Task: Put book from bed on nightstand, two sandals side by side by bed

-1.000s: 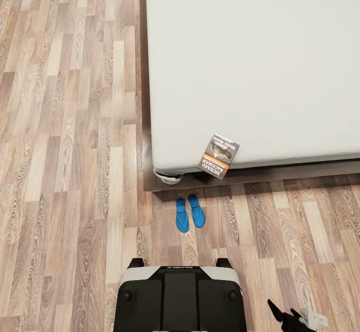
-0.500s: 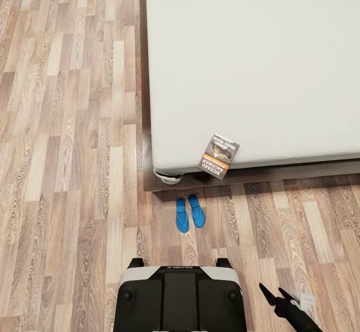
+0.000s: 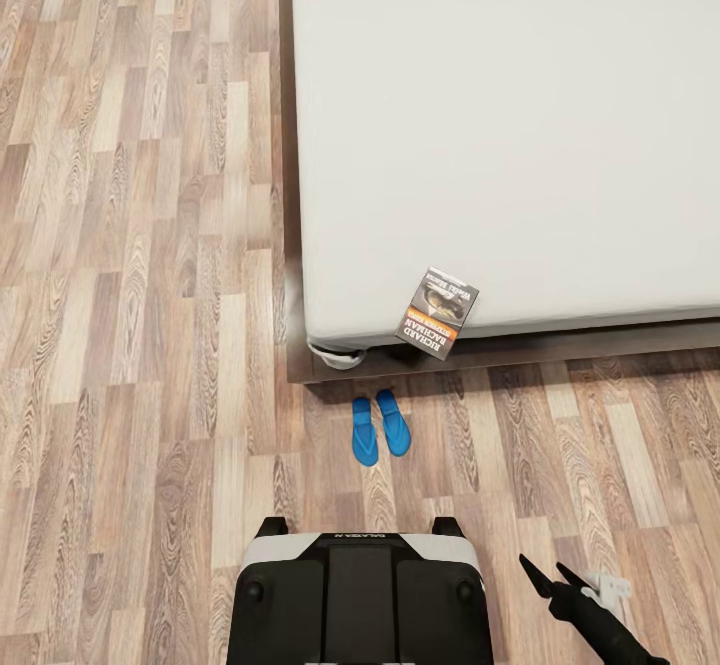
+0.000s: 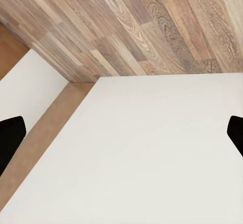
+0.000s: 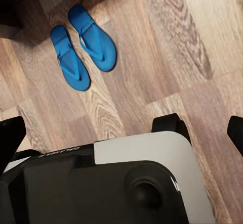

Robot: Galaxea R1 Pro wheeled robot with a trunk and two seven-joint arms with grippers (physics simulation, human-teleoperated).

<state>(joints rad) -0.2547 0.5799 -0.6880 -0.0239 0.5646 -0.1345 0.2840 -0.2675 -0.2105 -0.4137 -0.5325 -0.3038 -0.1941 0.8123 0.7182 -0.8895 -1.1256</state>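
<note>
The book (image 3: 437, 312), dark with an orange band, lies on the bed (image 3: 500, 125) at the mattress's near corner and overhangs its edge. The two sandals (image 3: 379, 428), bright blue, lie side by side on the floor just in front of that corner, toes away from the bed. The right wrist view shows the same pair (image 5: 82, 48) beyond my base. My right gripper (image 3: 541, 563) hovers open and empty at the lower right, well short of the sandals. My left gripper (image 4: 121, 135) is open, its dark fingertips (image 4: 10, 138) at the picture's edges over a pale flat surface.
My black and grey base (image 3: 358, 595) stands close behind the sandals. The bed's dark brown frame (image 3: 520, 350) juts out under the mattress. Light-brown plank floor (image 3: 140, 295) stretches along the bed's left side.
My right gripper has come up and forward from the head view's bottom corner, further into sight. The book, the sandals and the view itself have stayed put.
</note>
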